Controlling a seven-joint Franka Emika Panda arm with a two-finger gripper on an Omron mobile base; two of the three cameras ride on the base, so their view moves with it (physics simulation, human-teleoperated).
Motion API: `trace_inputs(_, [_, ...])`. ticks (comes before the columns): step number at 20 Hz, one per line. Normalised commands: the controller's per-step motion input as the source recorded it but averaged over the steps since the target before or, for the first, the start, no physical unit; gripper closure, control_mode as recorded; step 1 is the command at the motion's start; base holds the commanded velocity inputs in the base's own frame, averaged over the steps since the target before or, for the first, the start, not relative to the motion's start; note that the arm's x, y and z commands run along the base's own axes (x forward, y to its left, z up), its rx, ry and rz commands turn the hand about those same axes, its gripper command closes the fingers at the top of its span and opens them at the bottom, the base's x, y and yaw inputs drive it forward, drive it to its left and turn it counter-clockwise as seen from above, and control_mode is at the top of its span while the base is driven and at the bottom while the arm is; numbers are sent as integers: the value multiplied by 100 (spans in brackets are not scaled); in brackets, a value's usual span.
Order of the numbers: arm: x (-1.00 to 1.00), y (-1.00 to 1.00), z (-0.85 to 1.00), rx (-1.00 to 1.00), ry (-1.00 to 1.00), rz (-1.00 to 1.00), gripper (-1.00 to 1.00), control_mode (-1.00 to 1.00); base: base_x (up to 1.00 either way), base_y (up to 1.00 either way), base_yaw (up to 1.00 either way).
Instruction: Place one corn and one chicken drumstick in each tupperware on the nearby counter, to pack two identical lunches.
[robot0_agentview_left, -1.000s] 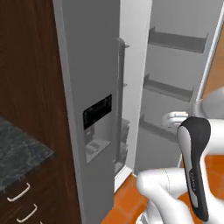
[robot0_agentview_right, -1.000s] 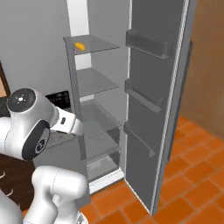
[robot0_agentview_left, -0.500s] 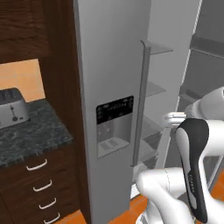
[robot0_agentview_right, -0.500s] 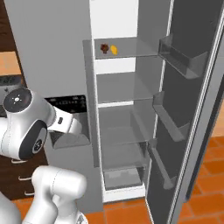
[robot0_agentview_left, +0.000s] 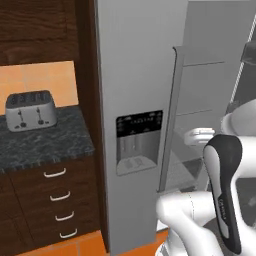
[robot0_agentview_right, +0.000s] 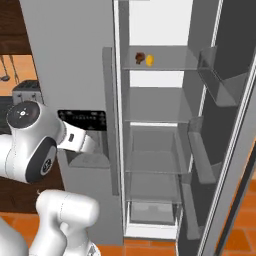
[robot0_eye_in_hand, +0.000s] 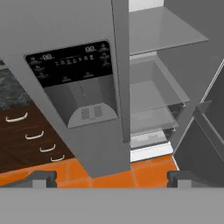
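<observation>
On the top glass shelf of the open fridge (robot0_agentview_right: 150, 125) lies the yellow corn (robot0_agentview_right: 149, 60). A small dark brown chicken drumstick (robot0_agentview_right: 140, 58) sits just to its left. In the hand view my gripper (robot0_eye_in_hand: 112, 178) is open and holds nothing. Its two fingertips (robot0_eye_in_hand: 43, 177) stand far apart, low in front of the fridge's dispenser panel (robot0_eye_in_hand: 74, 83). The dark speckled counter (robot0_agentview_left: 45, 145) runs left of the fridge over brown drawers (robot0_agentview_left: 55, 195). The tupperware is out of view.
A silver toaster (robot0_agentview_left: 30, 110) stands at the back of the counter. The fridge's closed left door (robot0_agentview_left: 135, 115) carries the dispenser. Its right door (robot0_agentview_right: 225, 150), with door bins, hangs open at the right. Orange tiled floor (robot0_eye_in_hand: 144, 170) lies in front.
Both base views have swung, so the base has moved. The counter and toaster have come into the left view and the fridge interior now faces the right view. The gripper stays open.
</observation>
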Motion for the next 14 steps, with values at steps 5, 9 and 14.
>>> trace_inputs(5, [0,0,0,0,0,0,-100,100,1,-8,14])
trace_inputs(9, [0,0,0,0,0,0,-100,100,0,-87,11])
trace_inputs(14, [0,0,0,0,0,0,-100,100,13,-21,6])
